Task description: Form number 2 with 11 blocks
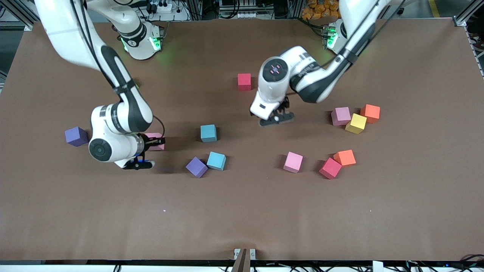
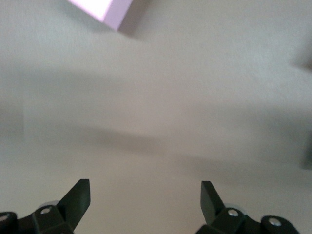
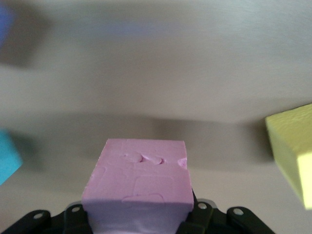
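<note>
My right gripper (image 1: 154,141) is shut on a pink block (image 1: 157,147) low over the table at the right arm's end; in the right wrist view that block (image 3: 139,185) fills the jaws. Beside it lie a purple block (image 1: 76,136), two light blue blocks (image 1: 208,133) (image 1: 216,160) and another purple one (image 1: 196,166). My left gripper (image 1: 277,118) (image 2: 145,200) hangs open and empty over bare table near the middle, with a pink block's corner (image 2: 102,7) ahead. The blocks lie scattered, and no number 2 shows.
A red block (image 1: 244,81) lies toward the bases. Pink (image 1: 293,162), red (image 1: 330,168) and orange (image 1: 344,157) blocks sit nearer the camera. Pink (image 1: 340,116), yellow (image 1: 356,123) and orange (image 1: 370,113) blocks cluster toward the left arm's end. A yellow-green cube (image 3: 292,151) shows in the right wrist view.
</note>
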Action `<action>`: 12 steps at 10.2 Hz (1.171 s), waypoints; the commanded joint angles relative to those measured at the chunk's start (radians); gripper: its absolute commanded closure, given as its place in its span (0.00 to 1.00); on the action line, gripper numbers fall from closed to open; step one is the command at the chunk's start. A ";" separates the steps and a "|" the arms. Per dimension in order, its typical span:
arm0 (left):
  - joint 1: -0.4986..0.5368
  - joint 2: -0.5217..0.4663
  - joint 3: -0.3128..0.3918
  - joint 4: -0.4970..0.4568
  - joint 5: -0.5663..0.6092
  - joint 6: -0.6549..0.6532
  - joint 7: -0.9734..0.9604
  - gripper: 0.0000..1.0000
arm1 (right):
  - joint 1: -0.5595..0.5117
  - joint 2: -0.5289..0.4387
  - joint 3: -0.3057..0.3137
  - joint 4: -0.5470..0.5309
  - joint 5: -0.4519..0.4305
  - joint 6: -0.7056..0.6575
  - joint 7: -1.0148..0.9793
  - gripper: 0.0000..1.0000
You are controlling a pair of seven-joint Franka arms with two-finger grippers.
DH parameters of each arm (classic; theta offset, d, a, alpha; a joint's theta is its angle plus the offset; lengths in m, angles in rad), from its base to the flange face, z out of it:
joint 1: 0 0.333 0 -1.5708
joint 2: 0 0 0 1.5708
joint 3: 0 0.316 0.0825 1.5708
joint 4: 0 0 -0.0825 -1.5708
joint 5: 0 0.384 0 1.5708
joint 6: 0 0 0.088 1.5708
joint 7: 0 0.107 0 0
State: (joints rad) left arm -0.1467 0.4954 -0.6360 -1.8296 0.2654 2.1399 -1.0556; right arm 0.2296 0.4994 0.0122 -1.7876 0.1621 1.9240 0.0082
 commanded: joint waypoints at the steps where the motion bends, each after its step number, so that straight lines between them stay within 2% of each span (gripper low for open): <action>1: 0.022 0.061 0.022 0.084 -0.008 -0.009 0.170 0.00 | 0.094 -0.120 -0.005 -0.030 0.004 -0.052 -0.165 0.95; 3: 0.021 0.087 0.054 0.133 0.065 -0.008 0.331 0.00 | 0.172 -0.165 -0.005 -0.036 -0.012 -0.060 -0.319 0.93; 5: 0.030 0.152 0.058 0.199 0.133 -0.008 0.437 0.00 | 0.294 -0.194 -0.005 -0.039 -0.086 -0.072 -0.445 0.93; 7: 0.032 0.172 0.097 0.214 0.135 -0.006 0.546 0.00 | 0.460 -0.200 -0.005 -0.039 -0.211 -0.085 -0.497 0.93; 9: 0.035 0.180 0.130 0.216 0.132 -0.002 0.649 0.00 | 0.595 -0.214 0.009 -0.076 -0.254 -0.088 -0.496 0.93; 11: 0.044 0.186 0.144 0.217 0.126 0.003 0.695 0.00 | 0.594 -0.275 0.113 -0.223 -0.291 0.037 -0.497 0.93; 12: 0.044 0.201 0.144 0.233 0.126 0.006 0.697 0.00 | 0.594 -0.275 0.167 -0.257 -0.312 0.082 -0.494 0.93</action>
State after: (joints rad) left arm -0.1022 0.6719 -0.4904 -1.6286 0.3748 2.1429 -0.3771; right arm 0.8487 0.2918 0.1146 -1.9258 -0.1081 1.9309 -0.4633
